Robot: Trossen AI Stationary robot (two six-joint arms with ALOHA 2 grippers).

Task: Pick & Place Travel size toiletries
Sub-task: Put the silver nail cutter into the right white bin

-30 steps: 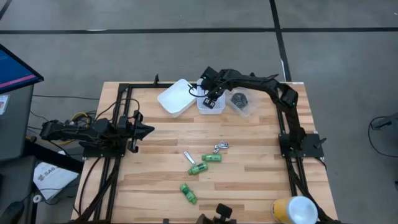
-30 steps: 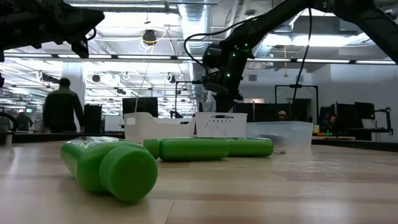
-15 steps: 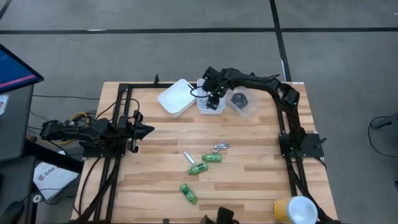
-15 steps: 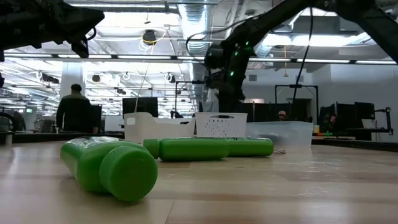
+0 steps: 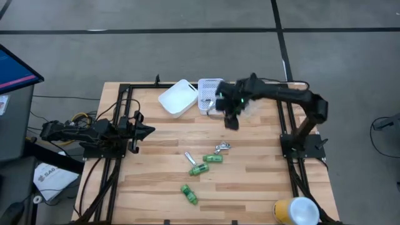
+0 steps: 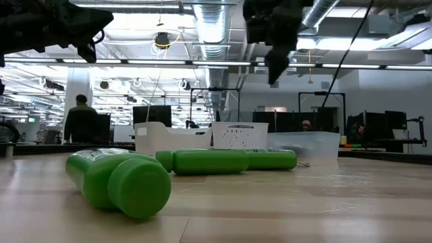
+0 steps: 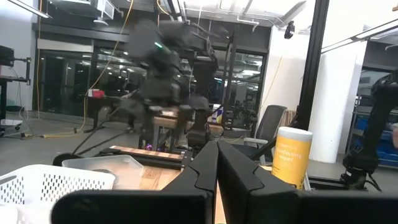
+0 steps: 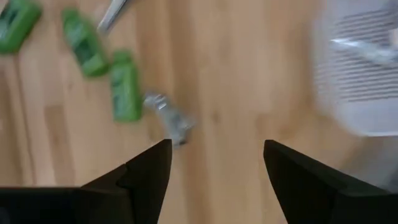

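Note:
Three green little bottles (image 5: 214, 159) (image 5: 199, 169) (image 5: 189, 194) lie on their sides mid-table. With them lie a slim silvery tube (image 5: 189, 157) and a crumpled silvery item (image 5: 222, 148). My right gripper (image 5: 229, 120) hangs open and empty above the wood, between the perforated white basket (image 5: 209, 94) and these items. Its wrist view shows the bottles (image 8: 124, 87) and the silvery item (image 8: 171, 118) ahead of the open fingers, and a silvery tube (image 8: 367, 50) lying in the basket. My left gripper (image 5: 150, 130) waits shut at the table's left.
A smooth white bin (image 5: 177, 97) stands left of the basket at the far edge. A clear tub (image 5: 249, 105) stands to its right, partly under my right arm. A yellow-and-white canister (image 5: 294, 210) stands at the near right corner. A person (image 6: 81, 121) walks in the room beyond.
My right gripper has left its place above the perforated basket. It has risen and swung toward the table's near edge and a little to the right, toward the loose toiletries. The toiletries on the table have not moved.

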